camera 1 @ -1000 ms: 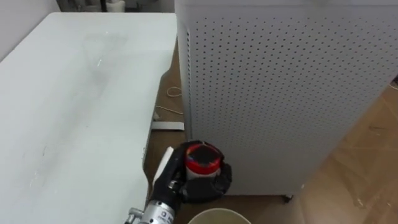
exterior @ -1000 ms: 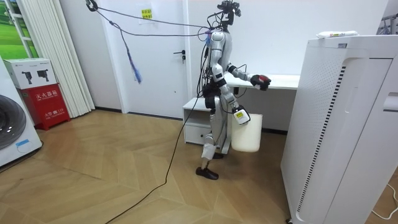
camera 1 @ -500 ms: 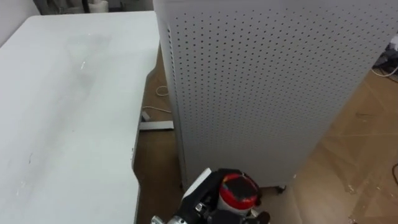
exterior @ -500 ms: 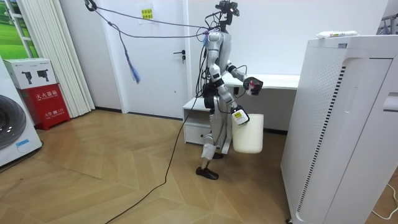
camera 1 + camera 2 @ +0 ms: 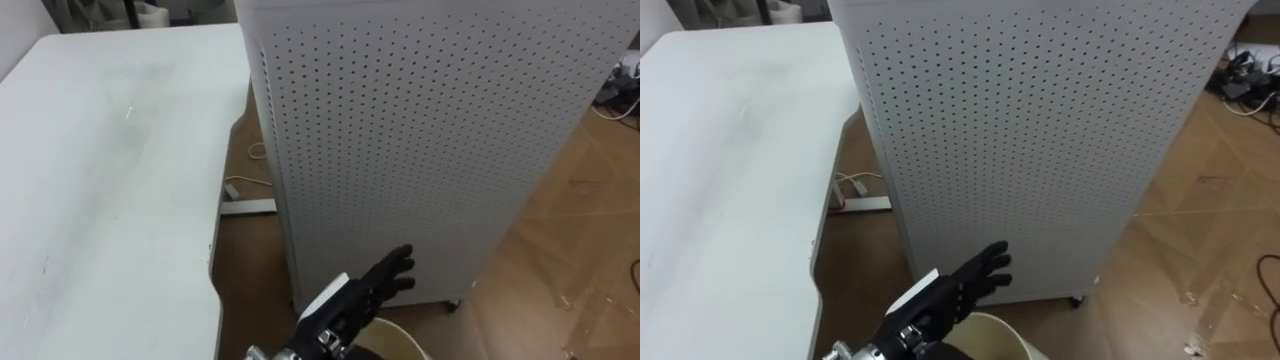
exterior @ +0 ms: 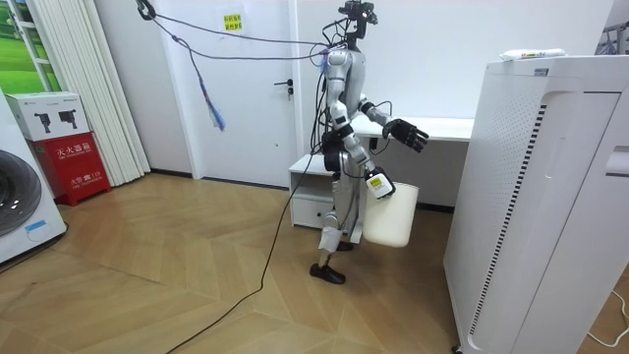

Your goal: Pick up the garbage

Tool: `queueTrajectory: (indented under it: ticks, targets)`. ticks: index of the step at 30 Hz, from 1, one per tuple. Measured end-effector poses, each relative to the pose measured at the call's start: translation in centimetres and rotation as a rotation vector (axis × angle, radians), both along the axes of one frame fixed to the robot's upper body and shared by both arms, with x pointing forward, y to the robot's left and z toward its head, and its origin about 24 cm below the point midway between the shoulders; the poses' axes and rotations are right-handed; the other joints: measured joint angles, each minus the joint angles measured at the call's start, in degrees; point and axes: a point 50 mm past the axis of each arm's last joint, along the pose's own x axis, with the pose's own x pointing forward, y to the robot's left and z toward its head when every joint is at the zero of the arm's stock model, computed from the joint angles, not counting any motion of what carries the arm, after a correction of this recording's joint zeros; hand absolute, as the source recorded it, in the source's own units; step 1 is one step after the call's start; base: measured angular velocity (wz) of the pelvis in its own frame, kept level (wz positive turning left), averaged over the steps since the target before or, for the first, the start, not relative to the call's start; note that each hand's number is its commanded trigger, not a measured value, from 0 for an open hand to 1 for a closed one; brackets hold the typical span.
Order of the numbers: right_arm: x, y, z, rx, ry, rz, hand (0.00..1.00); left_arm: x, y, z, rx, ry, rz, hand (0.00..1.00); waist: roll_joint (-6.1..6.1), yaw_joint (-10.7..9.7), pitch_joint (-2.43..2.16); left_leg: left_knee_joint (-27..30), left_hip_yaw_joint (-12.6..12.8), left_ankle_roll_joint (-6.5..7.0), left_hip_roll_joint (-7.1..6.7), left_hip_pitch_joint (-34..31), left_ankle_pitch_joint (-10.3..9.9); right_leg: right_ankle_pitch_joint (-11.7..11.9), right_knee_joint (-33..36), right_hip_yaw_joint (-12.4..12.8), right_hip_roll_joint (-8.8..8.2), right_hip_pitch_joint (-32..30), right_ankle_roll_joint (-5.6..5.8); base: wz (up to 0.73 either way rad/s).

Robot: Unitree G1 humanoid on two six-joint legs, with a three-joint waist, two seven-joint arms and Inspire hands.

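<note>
My left hand (image 5: pixel 366 294) is open, its dark fingers stretched out and empty, low in front of the perforated white cabinet (image 5: pixel 420 140). Just under it curves the rim of a white bin (image 5: pixel 992 328). In the room view the same hand (image 6: pixel 405 133) reaches forward at chest height above the white bin (image 6: pixel 390 211). The bin hangs off the floor from my right hand (image 6: pixel 376 183) at my side. I stand between the white table (image 5: pixel 100 180) and the tall cabinet (image 6: pixel 531 197).
The table's edge runs along my left. A white cable and a power strip (image 5: pixel 245 207) lie on the wooden floor between table and cabinet. Open floor stretches to the cabinet's right (image 5: pixel 580 230). A drawer unit (image 6: pixel 314 192) stands under the table.
My left hand was shut on a dark thing with a red cap; now its fingers are spread and the thing has left it. The view shifted to the right.
</note>
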Motion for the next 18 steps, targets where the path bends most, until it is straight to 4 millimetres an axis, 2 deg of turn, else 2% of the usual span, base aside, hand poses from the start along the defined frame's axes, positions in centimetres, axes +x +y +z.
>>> queueTrajectory:
  ticks: [4, 7, 11, 12, 13, 15, 16, 17, 18]
  targets:
    - [-0.2, -0.3, 0.0, -0.002, 0.002, -0.014, 1.0, 0.1, 0.1, 0.5, -0.002, -0.024, -0.007, 0.0, -0.01, 0.04, 0.0, 0.29, -0.01, -0.19, 0.18, 0.25, -0.12, -0.15, 0.02, -0.01, 0.21, 0.37, -0.1, 0.0]
    - [-0.4, -0.3, -0.1, 0.008, 0.006, -0.024, 1.0, 0.0, 0.1, 0.9, 0.008, -0.047, -0.011, 0.0, -0.04, 0.42, 0.02, 1.61, 0.15, -0.6, 0.81, 0.28, -0.71, -0.42, 0.49, -0.03, 0.58, 0.46, -0.56, -0.07]
    - [-0.9, -0.3, -0.3, 0.02, 0.014, -0.048, 1.0, 0.0, 0.8, 2.4, 0.012, -0.129, 0.021, 0.0, -0.33, 1.57, 0.11, 8.47, 0.21, -1.94, 3.09, 0.19, -4.1, -4.11, 5.86, -0.08, 1.34, -0.13, -1.89, -0.16]
    - [-1.0, -0.3, -0.3, 0.018, 0.013, -0.05, 1.0, 0.0, 0.9, 2.7, 0.015, -0.149, 0.033, 0.0, -0.45, 1.82, 0.06, 9.51, 0.21, -2.18, 3.29, 0.18, -4.49, -4.87, 7.03, 0.13, 1.37, -0.39, -2.17, -0.27]
    - [-1.0, -0.3, -0.3, 0.017, 0.01, -0.052, 1.0, 0.3, 1.2, 3.3, 0.025, -0.187, 0.061, 0.0, -0.76, 2.38, 0.19, 11.85, 0.1, -2.34, 3.49, 0.08, -4.64, -5.94, 8.79, 1.12, 1.54, -0.73, -2.52, -0.49]
    - [-1.0, -0.4, -0.3, 0.011, 0.007, -0.049, 1.0, 0.6, 1.8, 4.0, 0.058, -0.246, 0.115, 0.0, -1.04, 3.86, 0.3, 15.01, -0.59, -2.35, 4.12, -0.08, -4.63, -6.49, 9.81, 3.45, 2.66, -0.99, -3.14, -0.67]
    - [-0.9, -0.5, -0.2, 0.01, 0.0, -0.047, 1.0, 0.8, 2.2, 4.6, 0.076, -0.291, 0.157, 0.0, -0.63, 4.28, -0.25, 15.45, -2.81, -2.37, 4.03, -0.01, -4.62, -6.55, 10.18, 5.04, 3.53, -1.42, -3.55, -0.72]
    - [-0.9, -0.6, -0.1, 0.009, -0.008, -0.049, 1.0, 0.9, 2.5, 5.5, 0.096, -0.349, 0.195, 0.0, -0.61, 4.75, -0.34, 14.92, -4.91, -2.38, 3.82, 0.52, -4.61, -6.13, 10.46, 6.49, 4.39, -1.75, -4.06, -0.9]
    - [-0.8, -0.6, -0.1, 0.009, -0.013, -0.051, 1.0, 1.0, 2.8, 6.5, 0.114, -0.418, 0.237, 0.0, -0.94, 5.45, -0.31, 14.14, -5.86, -2.42, 3.8, 1.16, -4.6, -5.92, 11.08, 8.39, 5.22, -2.55, -4.43, -0.77]
